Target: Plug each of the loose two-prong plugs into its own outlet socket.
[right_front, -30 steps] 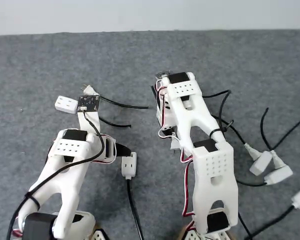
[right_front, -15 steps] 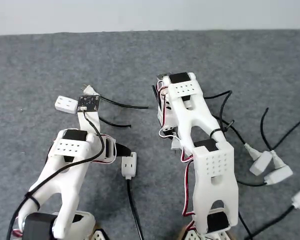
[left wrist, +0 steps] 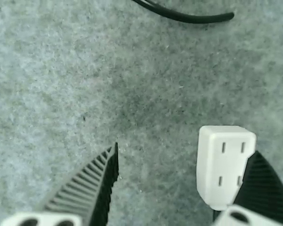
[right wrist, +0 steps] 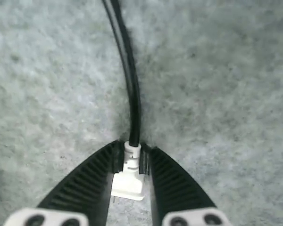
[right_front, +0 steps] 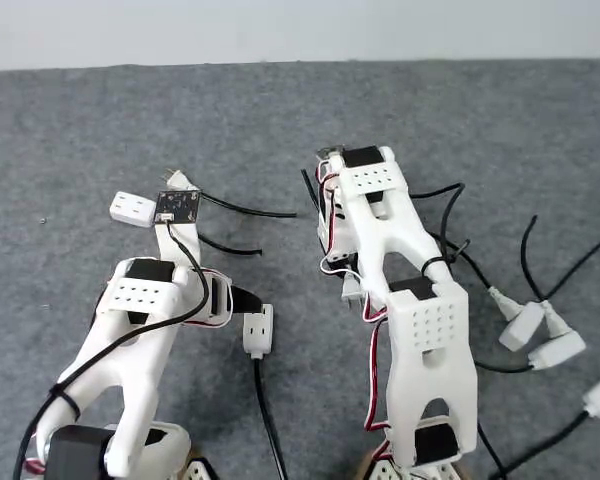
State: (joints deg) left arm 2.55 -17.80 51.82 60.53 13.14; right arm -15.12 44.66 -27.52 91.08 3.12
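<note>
Desk (right_front: 80,120) covered in grey carpet-like fabric carries both arms side by side. The left end effector (left wrist: 184,154) hangs low over it with its fingers spread wide apart, and a white outlet socket (left wrist: 224,165) lies flat just beside one finger. The right end effector (right wrist: 130,149) is clamped on a white two-prong plug (right wrist: 127,181), whose black cord (right wrist: 132,94) runs away across the desk.
</note>
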